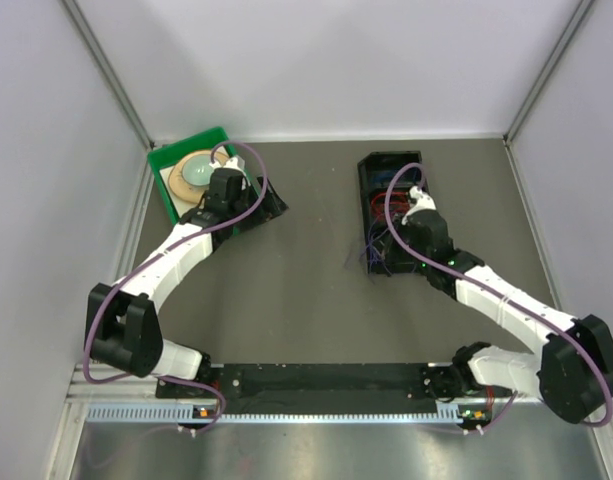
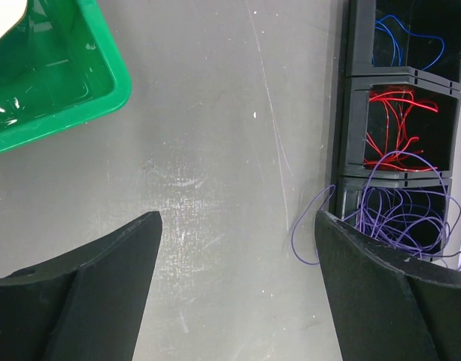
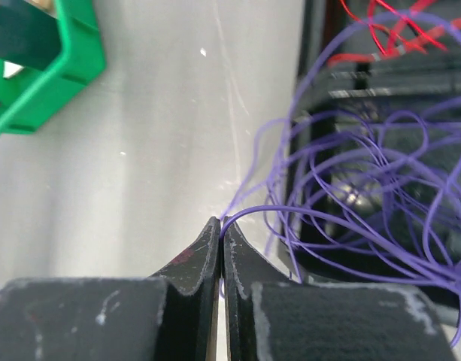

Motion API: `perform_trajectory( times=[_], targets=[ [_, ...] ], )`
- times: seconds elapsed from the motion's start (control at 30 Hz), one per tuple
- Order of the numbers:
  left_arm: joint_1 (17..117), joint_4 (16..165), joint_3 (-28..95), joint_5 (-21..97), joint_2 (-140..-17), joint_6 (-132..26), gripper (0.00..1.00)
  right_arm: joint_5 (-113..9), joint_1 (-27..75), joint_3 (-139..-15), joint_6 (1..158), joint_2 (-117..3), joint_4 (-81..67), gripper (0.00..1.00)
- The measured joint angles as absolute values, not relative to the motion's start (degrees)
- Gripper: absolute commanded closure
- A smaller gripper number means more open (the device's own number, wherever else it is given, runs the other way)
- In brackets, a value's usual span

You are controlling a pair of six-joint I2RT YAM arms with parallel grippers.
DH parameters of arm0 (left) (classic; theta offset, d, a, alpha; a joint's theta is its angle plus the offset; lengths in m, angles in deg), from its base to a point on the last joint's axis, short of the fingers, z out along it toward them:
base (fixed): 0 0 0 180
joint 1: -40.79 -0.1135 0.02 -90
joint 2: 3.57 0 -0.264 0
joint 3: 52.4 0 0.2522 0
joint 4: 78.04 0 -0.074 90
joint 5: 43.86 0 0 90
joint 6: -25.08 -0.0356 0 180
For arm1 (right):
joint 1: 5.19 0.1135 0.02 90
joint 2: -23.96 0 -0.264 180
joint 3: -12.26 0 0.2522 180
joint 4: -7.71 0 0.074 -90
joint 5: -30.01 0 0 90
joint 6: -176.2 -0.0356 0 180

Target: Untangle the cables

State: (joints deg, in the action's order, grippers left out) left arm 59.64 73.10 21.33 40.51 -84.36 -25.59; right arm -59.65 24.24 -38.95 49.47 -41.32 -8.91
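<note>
A black divided box (image 2: 349,113) holds blue cables (image 2: 407,41), red cables (image 2: 399,120) and a loose bundle of purple cables (image 2: 407,214), each colour in its own compartment. One purple loop (image 2: 301,241) spills onto the table. My right gripper (image 3: 221,224) is shut on a purple cable (image 3: 313,214) at the box's near end, with the purple tangle (image 3: 380,195) fanning out to its right. In the top view the right gripper (image 1: 386,256) is at the box's (image 1: 376,170) near left corner. My left gripper (image 2: 238,216) is open and empty above bare table, left of the box.
A green tray (image 1: 164,170) with a plate and a pale bowl (image 1: 198,172) stands at the back left, close to my left gripper (image 1: 269,205). Its corner shows in the left wrist view (image 2: 102,94) and the right wrist view (image 3: 72,75). Grey walls enclose the table.
</note>
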Motion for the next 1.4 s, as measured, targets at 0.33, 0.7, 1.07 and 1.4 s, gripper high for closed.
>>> perform_trajectory(
  times=[0.33,0.7,1.07,1.4],
  targets=[
    [59.64,73.08,21.35,40.55,-84.43,-25.64,0.12,-60.61,23.65,-43.67,50.21,-42.54,-9.04,1.00],
    [59.64,73.08,21.37,39.92,-84.43,-25.64,0.12,-60.89,10.63,-44.79,52.70,-44.31,-10.17,1.00],
    [59.64,73.10,21.37,39.94,-84.43,-25.64,0.12,-58.40,6.25,-48.15,54.78,-47.16,-11.88,1.00],
    [59.64,73.10,21.37,39.72,-84.43,-25.64,0.12,-58.91,4.99,-49.44,56.68,-44.90,-13.08,1.00]
  ],
)
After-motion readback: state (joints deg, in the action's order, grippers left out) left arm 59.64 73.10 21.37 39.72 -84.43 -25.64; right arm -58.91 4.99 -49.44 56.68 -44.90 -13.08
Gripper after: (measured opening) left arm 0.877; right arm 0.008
